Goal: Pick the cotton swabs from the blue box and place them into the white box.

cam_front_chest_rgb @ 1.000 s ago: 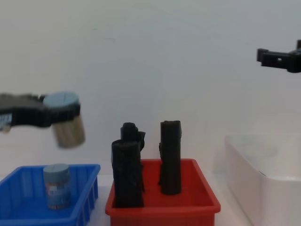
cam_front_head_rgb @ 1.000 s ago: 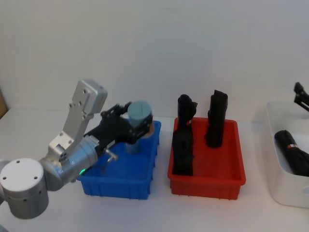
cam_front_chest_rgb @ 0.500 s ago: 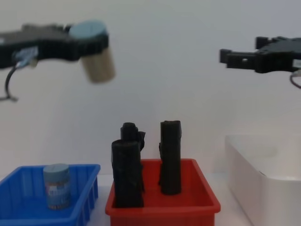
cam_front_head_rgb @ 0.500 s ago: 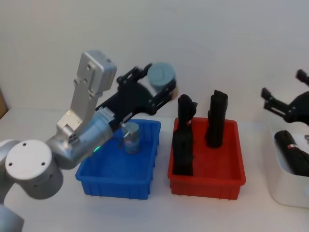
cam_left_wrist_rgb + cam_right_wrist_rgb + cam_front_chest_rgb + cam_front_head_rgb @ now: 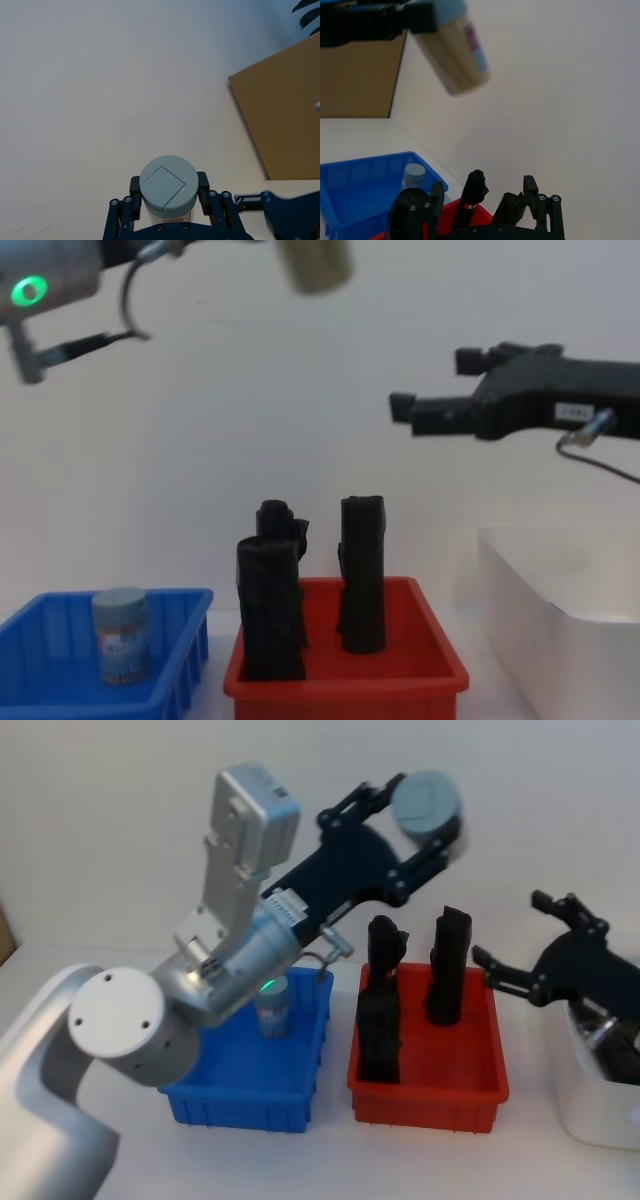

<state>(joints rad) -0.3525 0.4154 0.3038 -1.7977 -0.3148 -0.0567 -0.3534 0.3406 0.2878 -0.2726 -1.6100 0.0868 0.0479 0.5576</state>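
Cotton swabs tub (image 5: 426, 800) is clamped in the left pincer (image 5: 416, 820), now raised from the blue box (image 5: 240, 1105) to high above the red bin (image 5: 430, 1092). A second tub (image 5: 272, 1008) is left in the blue box. The right pincer (image 5: 517, 935), spread open, has been brought in from the white box (image 5: 592, 1122), so a handover is judged likely.

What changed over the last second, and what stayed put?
The left end effector, shut on a cotton swab tub, rose and swung rightward. The open right end effector moved leftward from the white box toward it. The second tub in the blue box stayed put.
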